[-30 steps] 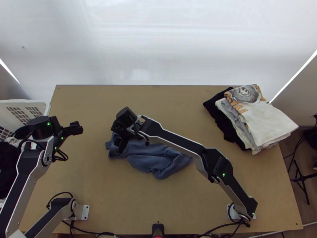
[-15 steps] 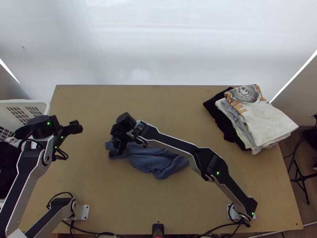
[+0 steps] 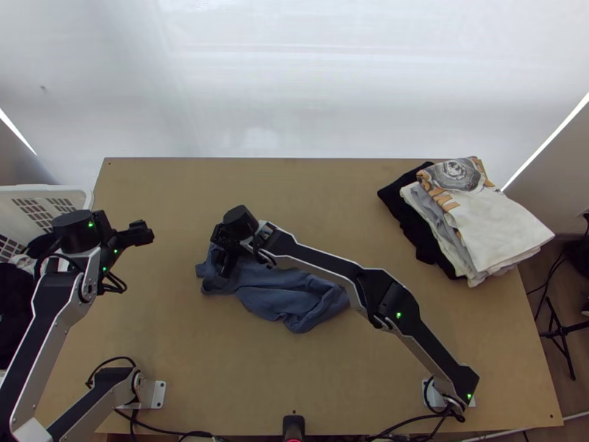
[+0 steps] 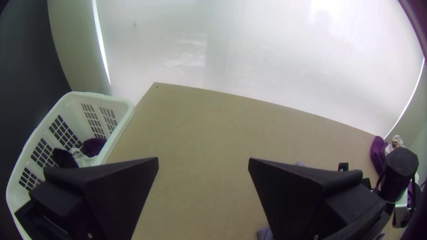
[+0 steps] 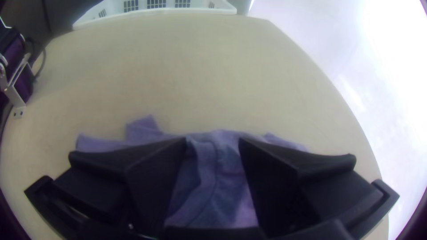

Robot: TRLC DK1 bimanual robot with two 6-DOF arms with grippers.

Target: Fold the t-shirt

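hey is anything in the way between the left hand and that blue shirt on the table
Nothing visible stands between the left hand and the nearest edge of the blue shirt. The right hand is over that same end, though, so it might crowd a grasp there.

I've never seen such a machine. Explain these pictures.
Two robot arms, the left arm and the right arm, work at a wooden table. One picture looks down from above; the others come from each arm's wrist. A blue shirt lies bunched under the right arm's jaws, which stand apart, seemingly gripping nothing. The left arm's jaws are open too, away from the shirt. Folded clothes are stacked at the table's far right; a white basket stands left of it.
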